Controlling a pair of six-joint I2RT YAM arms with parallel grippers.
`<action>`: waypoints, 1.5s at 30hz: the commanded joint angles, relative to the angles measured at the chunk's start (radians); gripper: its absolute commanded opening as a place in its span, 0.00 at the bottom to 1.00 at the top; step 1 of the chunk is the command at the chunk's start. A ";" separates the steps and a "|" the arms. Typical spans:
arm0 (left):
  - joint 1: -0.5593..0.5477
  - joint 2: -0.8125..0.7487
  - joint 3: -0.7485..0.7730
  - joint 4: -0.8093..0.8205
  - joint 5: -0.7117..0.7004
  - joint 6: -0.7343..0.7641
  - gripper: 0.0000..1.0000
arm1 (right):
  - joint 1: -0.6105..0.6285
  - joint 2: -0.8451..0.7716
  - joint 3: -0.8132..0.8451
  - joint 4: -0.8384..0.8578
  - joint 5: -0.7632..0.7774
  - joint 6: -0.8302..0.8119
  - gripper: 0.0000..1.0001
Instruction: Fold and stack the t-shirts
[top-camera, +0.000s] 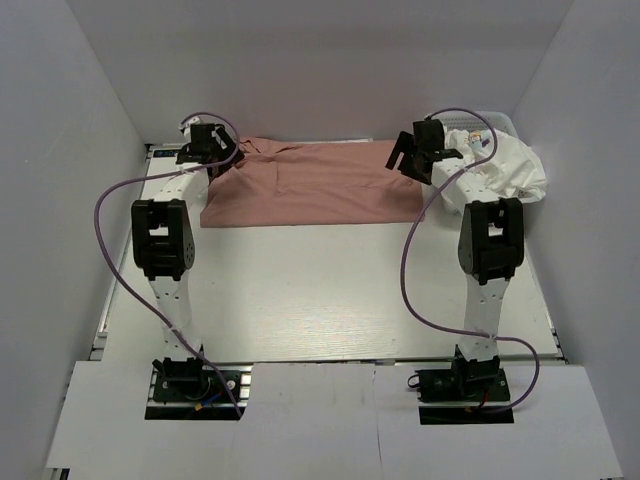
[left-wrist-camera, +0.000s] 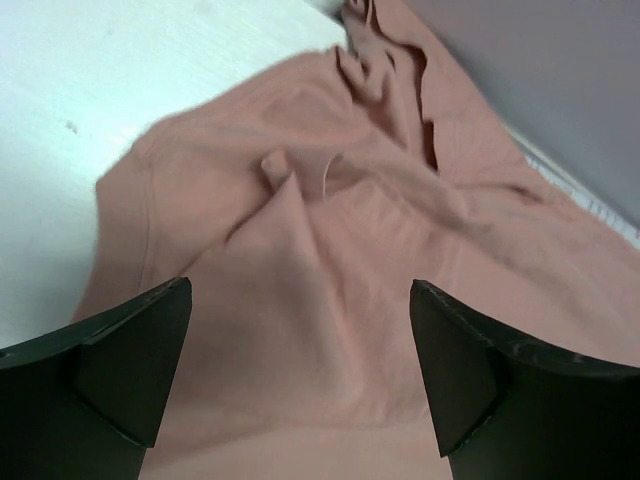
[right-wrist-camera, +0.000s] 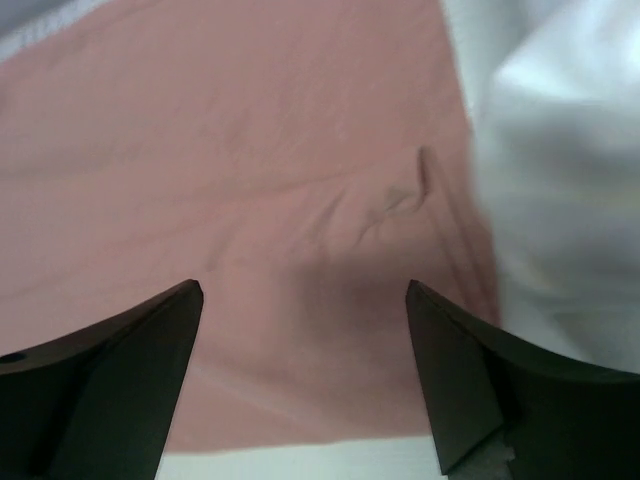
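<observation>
Top external: pink t-shirt (top-camera: 310, 185) lies flat along my table's (top-camera: 330, 290) far edge, white t-shirt (top-camera: 505, 165) heaped at the far right corner; left wrist: left gripper (left-wrist-camera: 300, 288) released over its rumpled end; right wrist: right gripper (right-wrist-camera: 305, 288) likewise released, which I judge ready for folding.

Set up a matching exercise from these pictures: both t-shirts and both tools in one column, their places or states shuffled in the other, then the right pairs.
1. pink t-shirt
2. white t-shirt
3. left tool
4. right tool

A. crumpled in the far right corner
B. open above the pink t-shirt's wrinkled left end
C. lying spread out along the far edge of the table
D. open above the pink t-shirt's right edge, beside the white t-shirt

Pairs: 1-C, 2-A, 3-B, 4-D
</observation>
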 joint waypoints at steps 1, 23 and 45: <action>0.002 -0.154 -0.130 0.081 0.063 0.015 1.00 | 0.048 -0.084 -0.091 0.108 -0.105 -0.071 0.90; -0.012 -0.226 -0.652 -0.017 0.222 -0.076 1.00 | 0.126 -0.169 -0.562 0.109 0.033 0.073 0.88; -0.008 -0.945 -0.872 -0.178 0.081 -0.146 1.00 | 0.258 -0.740 -0.830 0.013 0.117 0.063 0.90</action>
